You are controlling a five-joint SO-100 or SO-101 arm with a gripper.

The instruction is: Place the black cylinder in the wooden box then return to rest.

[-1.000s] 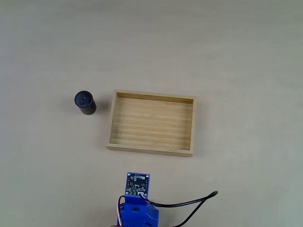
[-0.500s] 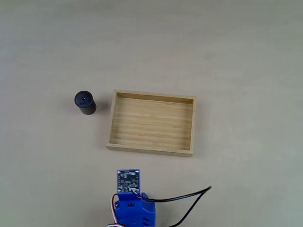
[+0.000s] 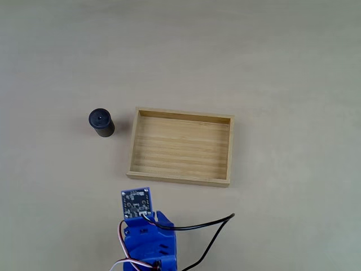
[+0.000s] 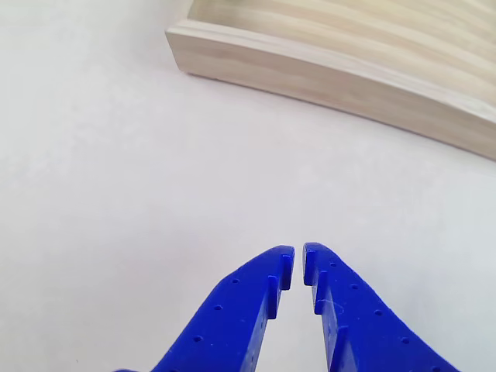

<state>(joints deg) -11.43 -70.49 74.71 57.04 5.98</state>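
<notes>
Two blue end effector [image 4: 298, 260] fingers nearly touch, empty, near the shallow light-wood box [image 4: 325, 74]; the fixed view adds the small matte black cylinder [image 3: 101, 122] standing left of it.

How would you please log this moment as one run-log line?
phase: pre-grasp | cylinder: upright on table, left of box | box: empty | gripper: shut, holds nothing

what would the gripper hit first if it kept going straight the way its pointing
Probably the near wall of the wooden box, past bare table. The gripper is shut with nothing held; the black cylinder stands off to the left.
</notes>
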